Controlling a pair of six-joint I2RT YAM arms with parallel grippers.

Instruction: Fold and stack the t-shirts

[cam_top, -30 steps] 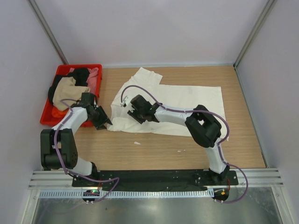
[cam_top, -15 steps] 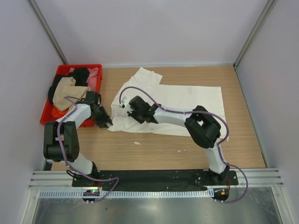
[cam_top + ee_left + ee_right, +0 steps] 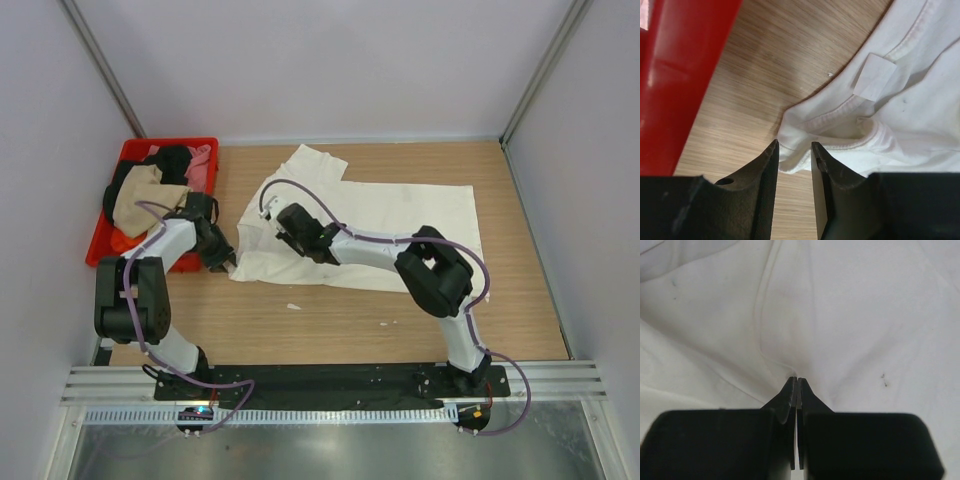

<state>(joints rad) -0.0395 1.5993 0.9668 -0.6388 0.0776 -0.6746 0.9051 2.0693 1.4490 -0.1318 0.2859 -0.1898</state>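
Cream t-shirt (image 3: 410, 215), unfolded beside the red crate (image 3: 103, 252): left gripper (image 3: 794, 146) is open at its hem, right gripper (image 3: 797, 381) pinches mid-cloth; nothing stacked.

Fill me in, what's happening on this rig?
Both arms are working the cream t-shirt, which lies spread and unfolded on the table. The right claw is shut, pinching a pucker of its cloth. The left claw has its fingers either side of the shirt's corner by the red crate; a firm grip can't be confirmed. In the crate the other t-shirts sit piled.
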